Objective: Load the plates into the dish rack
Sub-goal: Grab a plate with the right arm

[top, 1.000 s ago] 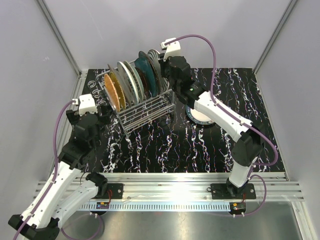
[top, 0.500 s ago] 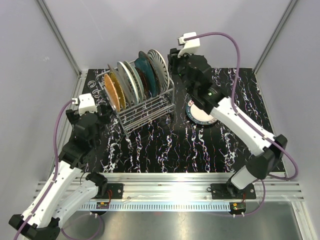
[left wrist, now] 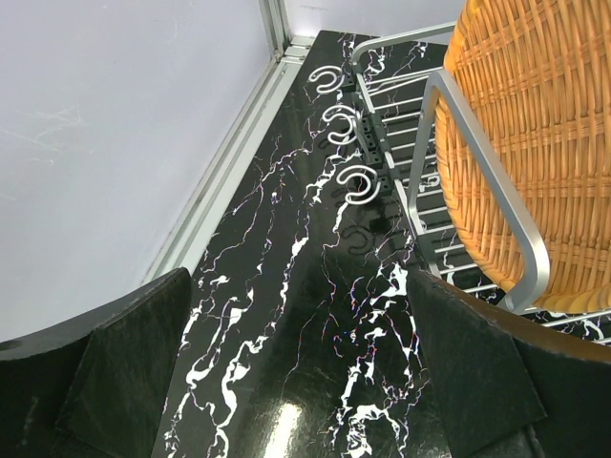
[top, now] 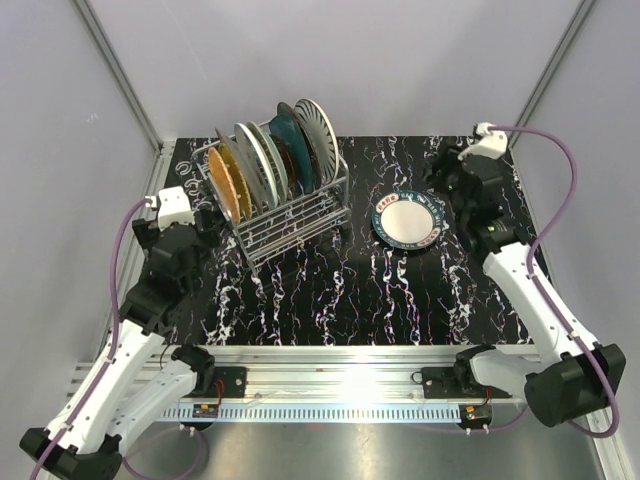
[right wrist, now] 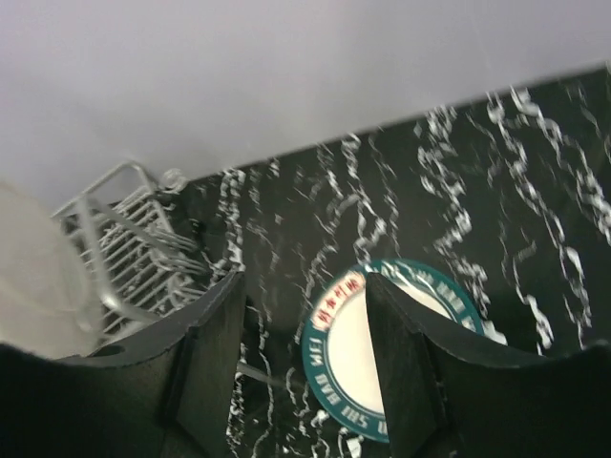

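plates (top: 262,160) stand on edge in the dish rack (top: 300,218), upper left of centre on the counter (top: 330,290). the striped plate (top: 318,125) is at the rack's upper right end. a teal-rimmed plate (top: 408,221) lies flat right of the rack. the right end effector (right wrist: 304,286), at the rack a second ago, has swung to the right of that plate, jaws apart and empty. the left end effector (left wrist: 301,286) stays by the rack's left end, jaws apart.

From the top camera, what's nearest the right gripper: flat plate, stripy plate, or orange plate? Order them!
From the right gripper:
1. Flat plate, on the table beside it.
2. Stripy plate, right end of the rack.
3. Orange plate, its left end.
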`<state>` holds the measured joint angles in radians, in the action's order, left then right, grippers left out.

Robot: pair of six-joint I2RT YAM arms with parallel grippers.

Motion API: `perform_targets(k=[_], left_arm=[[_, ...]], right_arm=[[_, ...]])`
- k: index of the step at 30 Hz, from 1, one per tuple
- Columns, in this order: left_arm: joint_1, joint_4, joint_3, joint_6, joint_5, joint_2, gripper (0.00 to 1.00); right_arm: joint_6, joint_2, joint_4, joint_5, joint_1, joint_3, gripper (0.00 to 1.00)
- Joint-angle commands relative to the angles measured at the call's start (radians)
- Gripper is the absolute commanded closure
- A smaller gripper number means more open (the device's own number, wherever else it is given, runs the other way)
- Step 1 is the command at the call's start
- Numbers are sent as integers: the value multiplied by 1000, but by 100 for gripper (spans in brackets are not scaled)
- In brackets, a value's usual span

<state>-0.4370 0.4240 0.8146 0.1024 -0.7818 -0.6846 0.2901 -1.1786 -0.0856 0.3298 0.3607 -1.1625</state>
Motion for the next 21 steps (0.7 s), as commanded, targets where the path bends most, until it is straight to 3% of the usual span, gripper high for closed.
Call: perform_targets(k=[1, 6, 10, 13, 21], left_arm=[[7, -47, 0, 8, 13, -3, 1], [9, -44, 3, 8, 22, -6, 1], [11, -42, 0, 11, 24, 13, 1], [9, -42, -5, 11, 24, 28, 1], [11, -41, -3, 14, 38, 33, 1]], right_arm=[[173, 60, -29, -127, -101, 131, 39], [309, 45, -22, -247, -258, 288, 37], [394, -16, 32, -449, -470, 408, 35], [442, -65, 111, -537, -557, 481, 30], [541, -256, 418, -702, -602, 615, 27]])
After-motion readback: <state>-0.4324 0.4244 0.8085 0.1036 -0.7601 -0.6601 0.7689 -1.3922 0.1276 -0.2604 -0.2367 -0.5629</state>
